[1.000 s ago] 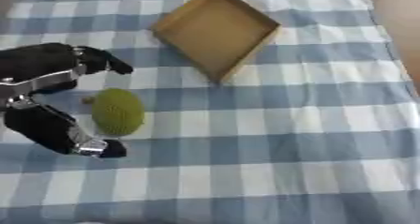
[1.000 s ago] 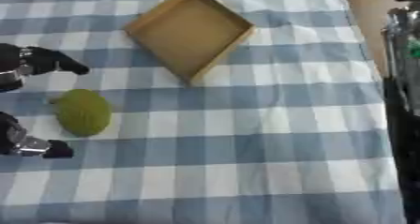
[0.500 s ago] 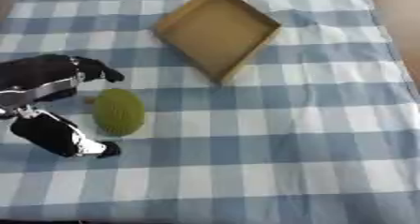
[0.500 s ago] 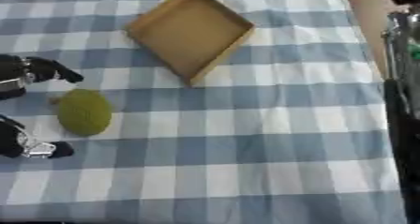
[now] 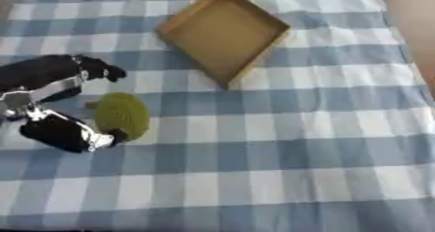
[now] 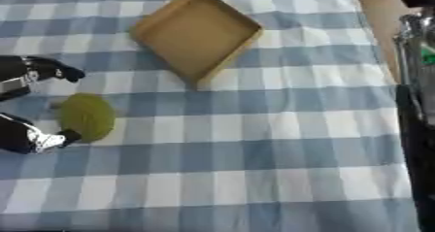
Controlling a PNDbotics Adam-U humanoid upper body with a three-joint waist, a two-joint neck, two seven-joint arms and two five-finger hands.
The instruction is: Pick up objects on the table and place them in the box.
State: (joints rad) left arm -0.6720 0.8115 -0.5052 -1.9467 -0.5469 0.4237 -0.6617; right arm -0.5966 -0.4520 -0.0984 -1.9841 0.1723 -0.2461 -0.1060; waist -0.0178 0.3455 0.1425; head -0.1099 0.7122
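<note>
Round green bumpy fruit (image 5: 122, 116) lay at frame's left on the checked desk (image 5: 297, 143). Left hand (image 5: 51, 100), fingers spread around it, not yet closed. Next: squeeze, lift toward shallow cardboard box (image 5: 224, 34).

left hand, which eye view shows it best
The left eye view: the left hand shows more fully there, fingers and thumb spread either side of the green fruit. The right eye view cuts most of it off at the edge.
</note>
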